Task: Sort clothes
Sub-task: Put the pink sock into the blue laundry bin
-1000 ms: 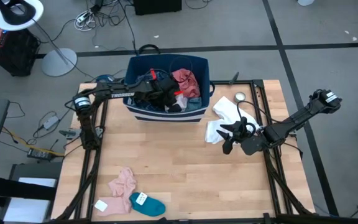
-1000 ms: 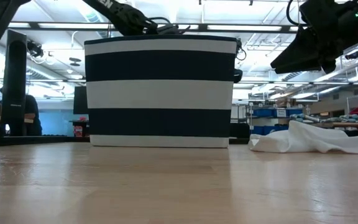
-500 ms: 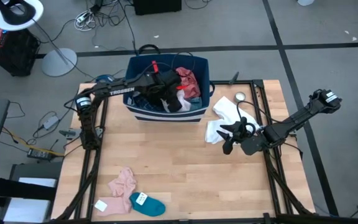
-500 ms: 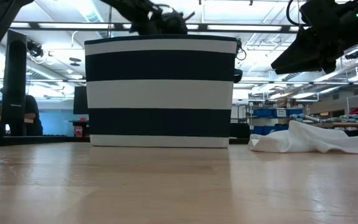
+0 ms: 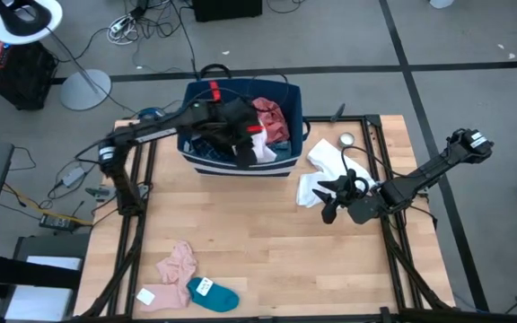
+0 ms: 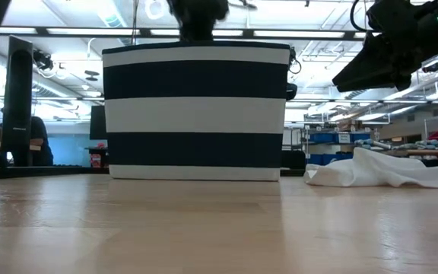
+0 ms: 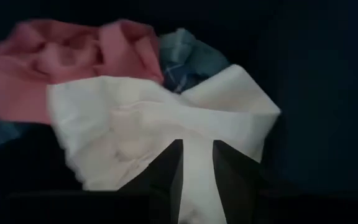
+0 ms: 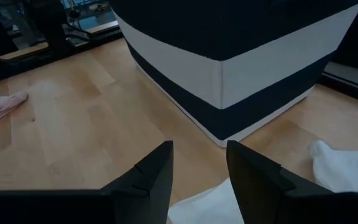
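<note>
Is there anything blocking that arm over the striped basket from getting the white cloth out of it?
Nothing visible does. The left gripper is part open and empty over the white cloth inside the bin, above the coral-red piece. Only the bin's wall stands around it, open overhead.

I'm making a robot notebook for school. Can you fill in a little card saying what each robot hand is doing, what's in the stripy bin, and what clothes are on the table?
left gripper: over the bin, part open, empty
right gripper: open, hovering over the white cloth beside the bin
bin: dark blue with white stripes, holds white garment, coral-red piece and a bluish piece
table's front-left corner: pink piece, teal sock
also on table: small round tin
</note>
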You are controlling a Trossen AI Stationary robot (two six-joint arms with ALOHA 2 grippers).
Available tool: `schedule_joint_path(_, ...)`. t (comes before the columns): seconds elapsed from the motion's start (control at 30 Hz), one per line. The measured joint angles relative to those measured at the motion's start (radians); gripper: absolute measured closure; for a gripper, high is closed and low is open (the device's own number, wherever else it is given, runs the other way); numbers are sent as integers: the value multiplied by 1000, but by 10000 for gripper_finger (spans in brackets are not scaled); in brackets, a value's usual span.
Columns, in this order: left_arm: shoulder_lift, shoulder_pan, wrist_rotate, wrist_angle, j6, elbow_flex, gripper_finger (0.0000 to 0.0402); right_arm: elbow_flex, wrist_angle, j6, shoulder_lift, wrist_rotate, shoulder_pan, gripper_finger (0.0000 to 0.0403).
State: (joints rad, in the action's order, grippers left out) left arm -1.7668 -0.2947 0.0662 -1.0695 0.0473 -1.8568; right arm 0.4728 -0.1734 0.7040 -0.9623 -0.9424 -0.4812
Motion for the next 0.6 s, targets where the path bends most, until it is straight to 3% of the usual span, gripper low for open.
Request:
schedule_joint_path(0.4, 240, 122, 72, -153, -129, -2, 309, 0, -5, -1, 0, -3, 1, 252)
schedule_joint_path(0.6, 302, 227, 193, -192, -194, -1, 309, 0, -3, -43, 0, -3, 1, 252)
